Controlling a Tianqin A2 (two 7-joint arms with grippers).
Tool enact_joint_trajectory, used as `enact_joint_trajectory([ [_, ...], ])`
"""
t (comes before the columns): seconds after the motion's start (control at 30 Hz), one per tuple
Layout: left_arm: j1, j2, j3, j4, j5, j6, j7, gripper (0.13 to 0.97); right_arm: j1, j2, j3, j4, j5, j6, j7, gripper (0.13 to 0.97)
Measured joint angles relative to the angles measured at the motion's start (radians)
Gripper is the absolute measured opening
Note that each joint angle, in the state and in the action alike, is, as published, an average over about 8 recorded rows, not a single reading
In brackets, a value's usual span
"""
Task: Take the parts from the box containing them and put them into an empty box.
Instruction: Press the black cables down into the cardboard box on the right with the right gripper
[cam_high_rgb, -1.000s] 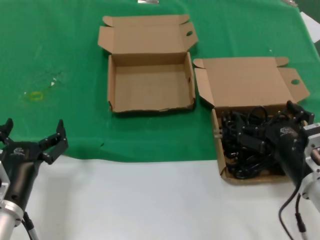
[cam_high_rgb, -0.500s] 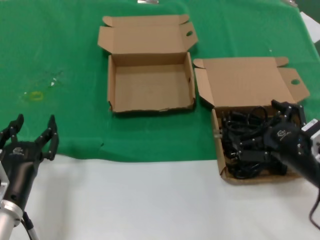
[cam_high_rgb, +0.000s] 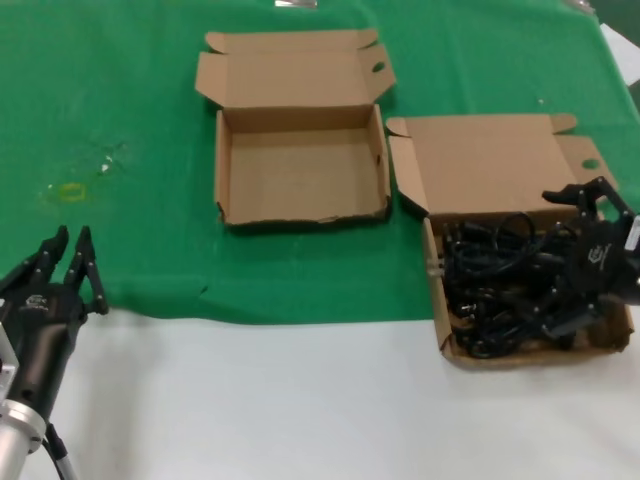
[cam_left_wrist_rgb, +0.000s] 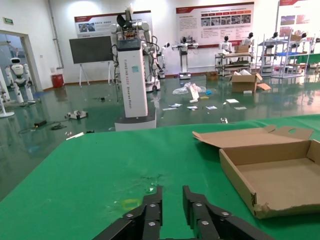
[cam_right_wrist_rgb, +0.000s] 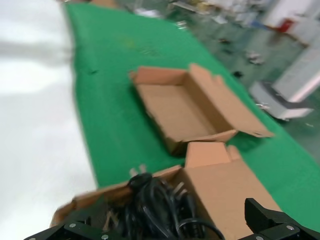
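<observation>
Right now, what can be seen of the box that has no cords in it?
The empty box is shallow plain brown cardboard, lying open on the green cloth. Its hinged lid is folded back flat on the far side, with side tabs, one pierced by an oval hole. Nothing lies inside and neither gripper touches it. It sits left of the box of cords.

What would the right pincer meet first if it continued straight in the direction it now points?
Most likely the coiled black power cords. The right pincer hangs open over the full cardboard box, and the wrist view shows cords just below its fingers. Depth is unclear, so contact may already be near.
</observation>
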Motion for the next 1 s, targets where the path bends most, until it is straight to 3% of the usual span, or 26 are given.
enact_joint_trajectory([
  [0.13,0.000,0.000,0.000,0.000,0.000,0.000,0.000,0.226,0.111,0.003,-0.035,-0.061,-0.042,-0.153,-0.062,0.966],
  [0.43,0.000,0.000,0.000,0.000,0.000,0.000,0.000,0.181,0.375,-0.070,-0.129,-0.269,-0.156,-0.434,-0.236,0.966],
  [1.0,0.000,0.000,0.000,0.000,0.000,0.000,0.000,0.144,0.673,-0.272,-0.228,-0.672,-0.301,-0.601,-0.518,0.966],
])
